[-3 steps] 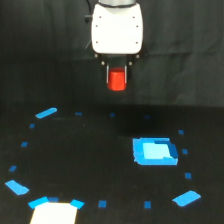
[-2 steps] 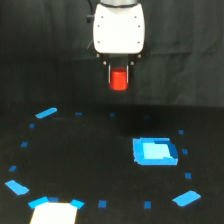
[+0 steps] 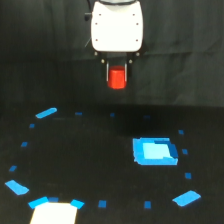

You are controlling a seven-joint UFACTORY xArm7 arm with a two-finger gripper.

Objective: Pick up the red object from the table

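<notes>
The red object (image 3: pixel 117 79) is a small bright red-orange stubby block held well above the black table (image 3: pixel 90 160). My gripper (image 3: pixel 117 80), hanging under the white arm head at the top centre of the exterior view, is shut on it, with a dark finger on each side of the block. The block's lower end shows below the fingers. Nothing lies directly beneath it on the table.
A larger flat blue square (image 3: pixel 154 151) lies on the table toward the exterior view's right. Small blue tape marks (image 3: pixel 46 113) form a ring on the surface. A white patch (image 3: pixel 54 213) sits at the bottom left edge. A dark curtain hangs behind.
The gripper with the red block has shifted very slightly; otherwise the scene is the same.
</notes>
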